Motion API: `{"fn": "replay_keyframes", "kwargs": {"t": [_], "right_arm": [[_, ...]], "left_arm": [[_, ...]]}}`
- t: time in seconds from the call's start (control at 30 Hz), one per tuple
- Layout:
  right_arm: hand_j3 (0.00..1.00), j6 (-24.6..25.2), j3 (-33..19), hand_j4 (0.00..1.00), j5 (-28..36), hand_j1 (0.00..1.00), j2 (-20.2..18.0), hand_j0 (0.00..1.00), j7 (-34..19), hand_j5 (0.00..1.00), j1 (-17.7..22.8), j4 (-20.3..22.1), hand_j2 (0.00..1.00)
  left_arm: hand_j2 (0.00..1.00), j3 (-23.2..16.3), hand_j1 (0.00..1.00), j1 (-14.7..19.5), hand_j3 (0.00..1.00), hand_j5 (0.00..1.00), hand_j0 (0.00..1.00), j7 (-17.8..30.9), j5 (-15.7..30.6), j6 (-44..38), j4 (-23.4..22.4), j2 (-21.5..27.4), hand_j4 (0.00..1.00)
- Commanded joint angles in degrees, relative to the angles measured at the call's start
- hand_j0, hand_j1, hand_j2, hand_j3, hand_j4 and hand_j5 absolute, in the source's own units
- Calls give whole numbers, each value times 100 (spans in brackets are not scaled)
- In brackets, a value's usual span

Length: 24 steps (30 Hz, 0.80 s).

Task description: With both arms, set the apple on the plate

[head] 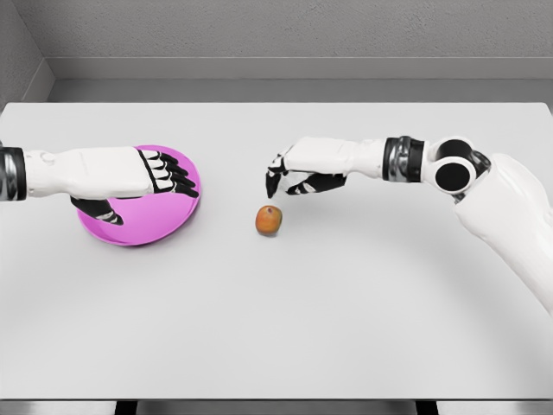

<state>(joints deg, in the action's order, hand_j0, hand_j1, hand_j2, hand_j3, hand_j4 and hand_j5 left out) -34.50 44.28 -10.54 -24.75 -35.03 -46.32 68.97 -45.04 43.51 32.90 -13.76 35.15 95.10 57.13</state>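
A small orange-red apple [269, 220] sits on the white table, just right of the plate. The round magenta plate [151, 226] lies at the left. My left hand [164, 175] hovers flat over the plate with its fingers stretched out, hiding much of it and holding nothing. From the right, my right hand [285, 180] hangs just above and slightly behind the apple, fingers loosely curled downward. A small gap shows between the fingertips and the fruit.
The white table [346, 328] spans the view, with its front edge near the bottom. A grey wall stands behind its far edge.
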Motion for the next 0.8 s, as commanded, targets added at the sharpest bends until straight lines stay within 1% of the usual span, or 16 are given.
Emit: {"fn": "replay_keyframes", "kwargs": {"t": [0.0,0.03,0.07,0.1,0.17,0.2,0.23,0.3,0.37,0.4,0.47,0.5,0.57,0.6,0.73,0.77], "right_arm": [[100,5,-489,100,43,100,-144,100,3,100,61,-85,100],[100,-50,-937,100,52,100,-302,100,3,100,158,-164,100],[100,-50,-1368,100,52,100,-434,100,3,100,290,-331,100],[100,-50,-1782,100,70,100,-601,100,3,100,396,-603,100],[100,-50,-2344,100,105,100,-961,100,3,100,580,-920,100],[100,-50,-2556,100,105,100,-1041,100,3,100,686,-938,100],[100,-50,-2766,100,105,100,-1076,100,3,100,773,-938,100],[100,-50,-2872,100,105,100,-1076,100,3,100,862,-938,100],[100,-50,-2864,100,105,100,-1076,100,3,100,941,-929,100],[100,-50,-2864,100,105,100,-1076,100,3,100,941,-920,100],[100,-50,-2855,100,105,100,-1067,100,3,100,941,-894,100],[100,-50,-2855,100,105,100,-1067,100,3,100,941,-894,100],[100,-50,-2855,100,105,100,-1067,100,3,100,932,-894,100],[100,-50,-2855,100,96,100,-1067,100,3,100,941,-903,100],[100,-50,-2828,100,61,100,-1067,100,3,100,1002,-876,100],[100,-50,-2820,100,61,100,-1059,100,3,100,1002,-876,100]], "left_arm": [[100,12,100,-18,100,100,100,-3,31,-15,0,0,100],[100,21,100,-27,100,100,100,-3,31,-15,0,0,100],[100,30,100,-27,100,100,100,-3,23,-15,0,0,100],[100,21,100,-27,100,100,100,6,31,-15,8,-9,100],[100,-23,100,17,100,100,100,-3,40,-15,35,-141,100],[100,-23,100,52,100,100,100,-3,49,-15,26,-290,100],[100,-23,100,158,100,100,100,-3,49,-15,26,-614,100],[100,-31,100,176,100,100,100,-3,23,-15,-9,-1019,100],[100,-163,100,184,100,100,100,15,-4,-15,-150,-1336,100],[100,-260,100,219,100,100,100,32,-152,-15,-229,-1511,100],[100,-286,100,272,100,100,100,50,-645,-15,-369,-1890,100],[100,-286,100,272,100,100,100,50,-786,-15,-413,-1995,100],[100,-304,100,299,100,100,100,50,-803,-15,-519,-2145,100],[100,-304,100,316,100,100,100,50,-891,-15,-694,-2232,100],[100,-295,100,404,100,100,100,41,-900,-15,-1776,-2637,100],[100,-295,100,404,100,100,100,41,-909,-15,-1793,-2699,100]]}}
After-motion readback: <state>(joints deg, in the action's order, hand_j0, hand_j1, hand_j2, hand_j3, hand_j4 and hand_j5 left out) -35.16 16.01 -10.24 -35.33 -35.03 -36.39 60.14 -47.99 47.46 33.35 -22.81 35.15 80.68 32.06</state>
